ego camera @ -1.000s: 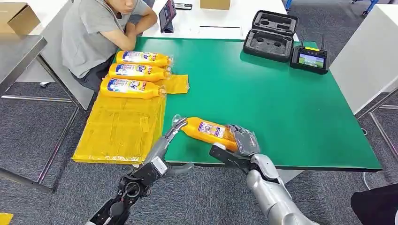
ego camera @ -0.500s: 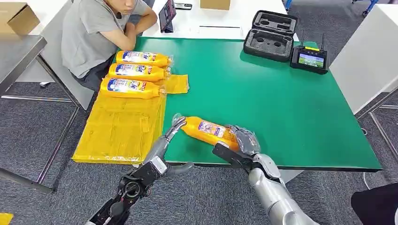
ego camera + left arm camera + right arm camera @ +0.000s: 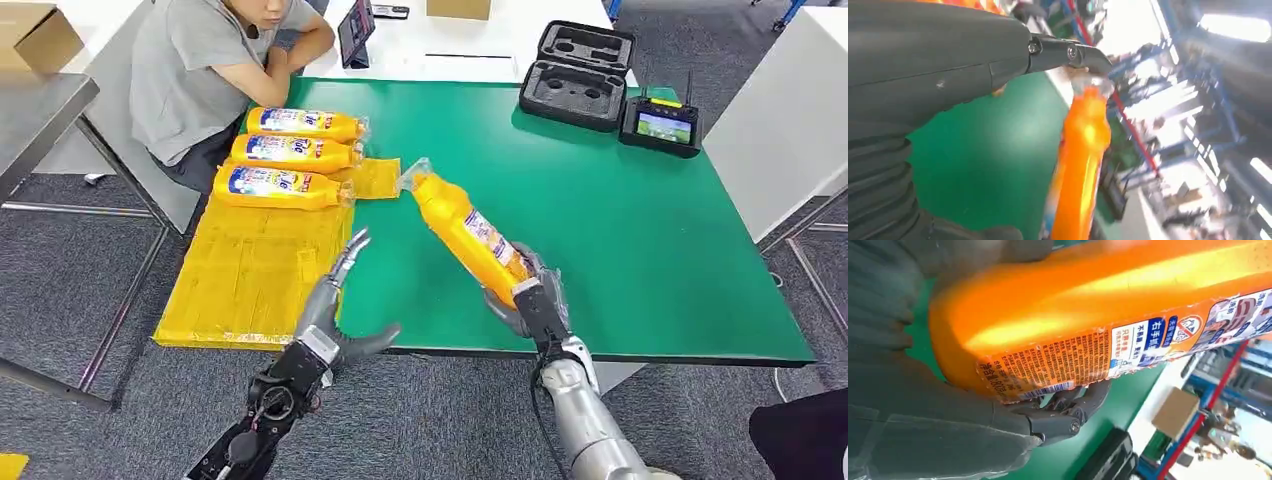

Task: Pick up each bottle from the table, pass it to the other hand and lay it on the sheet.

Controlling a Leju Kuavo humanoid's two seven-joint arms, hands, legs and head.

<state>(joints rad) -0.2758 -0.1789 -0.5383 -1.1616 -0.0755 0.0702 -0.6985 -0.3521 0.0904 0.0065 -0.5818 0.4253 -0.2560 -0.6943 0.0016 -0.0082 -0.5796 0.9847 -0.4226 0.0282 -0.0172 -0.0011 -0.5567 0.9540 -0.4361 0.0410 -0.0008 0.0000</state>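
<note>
Above the green table point(image 3: 620, 230), right hand point(image 3: 527, 293) grips tilted bottle point(image 3: 465, 228); left hand point(image 3: 335, 300) fingers spread, empty.

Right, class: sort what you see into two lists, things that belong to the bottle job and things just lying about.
Job: held bottle, right hand, left hand, yellow sheet, three bottles on it.

Lying about: foam case, controller, tablet, cardboard box.
</note>
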